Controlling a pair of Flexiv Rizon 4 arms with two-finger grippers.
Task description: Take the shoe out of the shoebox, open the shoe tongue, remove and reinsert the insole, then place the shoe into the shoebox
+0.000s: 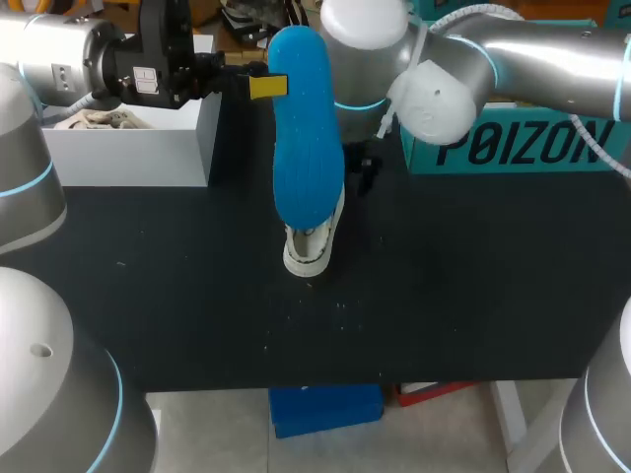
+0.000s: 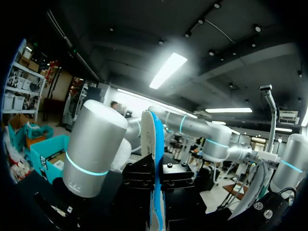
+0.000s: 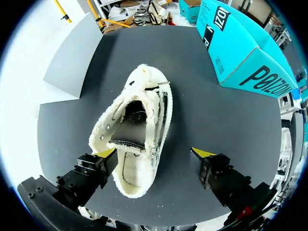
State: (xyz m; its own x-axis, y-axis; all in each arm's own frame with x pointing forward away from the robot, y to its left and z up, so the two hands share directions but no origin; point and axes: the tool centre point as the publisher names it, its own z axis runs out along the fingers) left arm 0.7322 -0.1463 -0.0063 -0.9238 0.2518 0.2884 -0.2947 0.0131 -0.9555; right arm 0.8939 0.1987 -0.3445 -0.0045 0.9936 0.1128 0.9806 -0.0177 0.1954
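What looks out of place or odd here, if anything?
Only the blue insole stands out: it is outside the shoe, pinched in the left claw and held in the air over it. The shoe stands on its sole on the table, under the open right claw. Nothing looks spilled.

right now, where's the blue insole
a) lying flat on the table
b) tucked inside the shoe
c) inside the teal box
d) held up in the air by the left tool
D: the left tool is shut on the blue insole, holding it upright above the white shoe, which sits on the table with no blue showing inside it in the right wrist view.
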